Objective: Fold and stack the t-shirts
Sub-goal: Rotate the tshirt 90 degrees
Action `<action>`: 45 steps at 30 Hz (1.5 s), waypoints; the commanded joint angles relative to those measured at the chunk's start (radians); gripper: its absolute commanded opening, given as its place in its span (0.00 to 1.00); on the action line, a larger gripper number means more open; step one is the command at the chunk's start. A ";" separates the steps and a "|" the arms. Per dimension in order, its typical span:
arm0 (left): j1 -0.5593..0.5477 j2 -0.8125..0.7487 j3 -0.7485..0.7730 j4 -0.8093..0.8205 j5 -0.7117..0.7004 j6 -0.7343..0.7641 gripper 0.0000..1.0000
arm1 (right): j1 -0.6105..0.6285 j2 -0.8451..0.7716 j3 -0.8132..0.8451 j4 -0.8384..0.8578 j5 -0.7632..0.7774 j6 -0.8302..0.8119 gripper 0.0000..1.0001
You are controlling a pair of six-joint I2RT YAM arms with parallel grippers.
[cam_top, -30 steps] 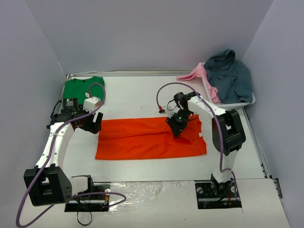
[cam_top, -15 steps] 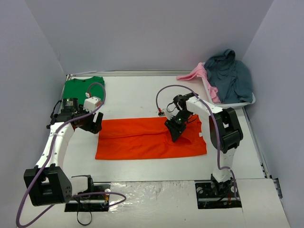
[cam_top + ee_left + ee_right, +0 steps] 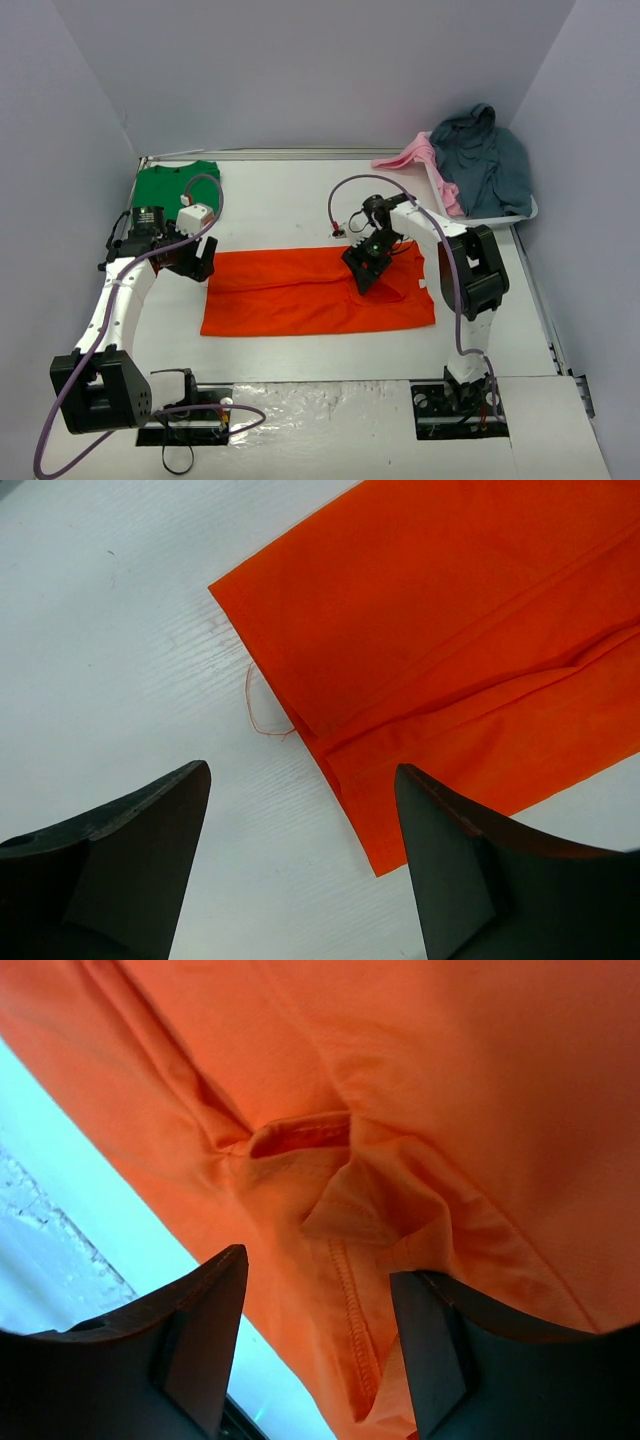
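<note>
Green t-shirt: folded flat in the far left corner of the table, its left side at the table's edge, plain cloth.

Left gripper: jaws wide apart, holding nothing. It hangs over bare table just beside the left end of the orange t-shirt.

Orange t-shirt: folded into a long band running left to right across mid-table. The left end shows stacked fold edges and a loose thread. The right part is rumpled.

Right gripper: low over that rumpled part, jaws partly apart. A puckered hem sits between the fingers but is not pinched.

White tray: far right corner.

Count: two t-shirts, one green and one orange, well apart. Two more garments lie in the tray, one pink and one grey-blue.

Room: bare table lies far of the orange band, between the green shirt and the tray. A narrower bare strip lies on its near side.
</note>
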 commanded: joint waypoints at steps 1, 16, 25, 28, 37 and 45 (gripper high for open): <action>0.006 -0.019 0.000 -0.017 0.017 0.012 0.73 | 0.006 0.017 0.034 0.006 0.045 0.032 0.56; 0.006 -0.011 0.001 -0.015 0.015 0.012 0.73 | 0.015 0.071 0.077 0.060 0.113 0.058 0.49; 0.006 -0.010 0.000 -0.017 0.018 0.014 0.73 | 0.017 0.067 0.094 0.057 0.128 0.066 0.29; 0.006 -0.010 0.000 -0.015 0.020 0.014 0.73 | 0.017 0.047 0.088 0.057 0.129 0.069 0.13; 0.006 -0.016 0.001 -0.018 0.028 0.015 0.73 | 0.023 0.001 0.068 0.028 0.139 0.073 0.00; 0.006 -0.021 0.001 -0.018 0.031 0.015 0.73 | 0.043 -0.052 0.059 -0.009 0.143 0.073 0.04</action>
